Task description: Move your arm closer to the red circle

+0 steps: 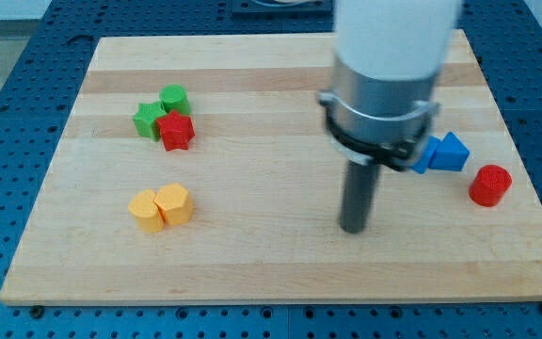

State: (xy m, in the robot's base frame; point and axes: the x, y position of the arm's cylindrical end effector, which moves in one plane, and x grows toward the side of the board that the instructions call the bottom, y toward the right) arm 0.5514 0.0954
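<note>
Nearest the camera is the front edge of the tabletop [280, 292], bare along the bottom of the frame. My tip [352, 229] sits just right of centre, touching no block; there's no hand on this rig, only a rod, so nothing opens or closes. The red circle [489, 185] is at centre right, close to the right edge, well apart from the tip. You want a straight run right and slightly up, stopping short so you don't nudge it off. The path looks clear: the blue blocks [443, 153] lie above that line. Green blocks [161, 110], red star [176, 131] and yellow blocks [160, 206] are far left, irrelevant.
</note>
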